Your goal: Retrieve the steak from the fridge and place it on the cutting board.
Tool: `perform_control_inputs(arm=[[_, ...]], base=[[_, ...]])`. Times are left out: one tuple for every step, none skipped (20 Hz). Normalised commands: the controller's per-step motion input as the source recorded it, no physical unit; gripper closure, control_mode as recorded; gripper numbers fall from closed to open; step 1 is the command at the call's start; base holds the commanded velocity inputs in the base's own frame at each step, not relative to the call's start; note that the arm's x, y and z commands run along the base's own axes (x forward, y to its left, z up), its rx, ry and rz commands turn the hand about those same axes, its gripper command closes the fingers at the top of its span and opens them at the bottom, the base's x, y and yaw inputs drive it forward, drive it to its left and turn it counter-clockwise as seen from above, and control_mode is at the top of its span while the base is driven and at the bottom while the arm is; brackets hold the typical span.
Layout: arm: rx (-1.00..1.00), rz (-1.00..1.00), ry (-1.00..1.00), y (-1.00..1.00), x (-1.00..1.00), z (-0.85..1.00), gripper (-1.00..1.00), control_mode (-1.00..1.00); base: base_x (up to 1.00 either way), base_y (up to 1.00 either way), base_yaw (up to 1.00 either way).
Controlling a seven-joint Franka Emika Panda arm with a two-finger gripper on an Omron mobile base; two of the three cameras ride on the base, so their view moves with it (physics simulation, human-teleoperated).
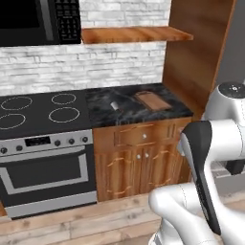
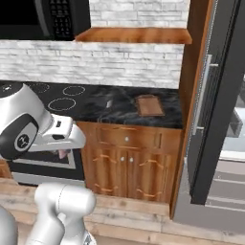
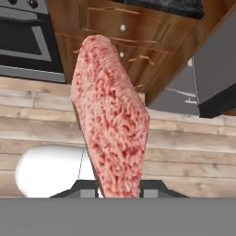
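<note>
- Here the gripper is closed on the steak, which stands up between its fingers above the wooden floor.
- The cutting board lies near the counter's right end.
- The fridge door stands open.

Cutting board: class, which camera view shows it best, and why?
The left base view: the cutting board lies unobstructed on the dark counter, handle end toward the wall. The right base view shows it too, at a flatter angle.
</note>
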Motion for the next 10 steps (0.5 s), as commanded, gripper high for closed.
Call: perform_control_inputs(arm=[[0.0,0.0,0.0,0.0,0.0,0.0,1.0,1.0],[0.0,0.0,0.0,0.0,0.0,0.0,1.0,1.0],[0.0,0.0,0.0,0.0,0.0,0.0,1.0,1.0],[0.0,0.0,0.0,0.0,0.0,0.0,1.0,1.0],[0.0,0.0,0.0,0.0,0.0,0.0,1.0,1.0],[0.0,0.0,0.0,0.0,0.0,0.0,1.0,1.0],[0.0,0.0,0.0,0.0,0.0,0.0,1.0,1.0],[0.0,0.0,0.0,0.0,0.0,0.0,1.0,1.0],[0.0,0.0,0.0,0.0,0.0,0.0,1.0,1.0],[0.0,0.0,0.0,0.0,0.0,0.0,1.0,1.0]], base=[[0.8,0.57,-0.17],[0.88,0.57,-0.19],[0.89,0.44,-0.18],[0.9,0.33,-0.15],[0.93,0.25,-0.13],[0.91,0.17,-0.11],[0.89,0.14,-0.13],[0.83,0.0,-0.19],[0.9,0.0,-0.19],[0.91,0.0,-0.18]])
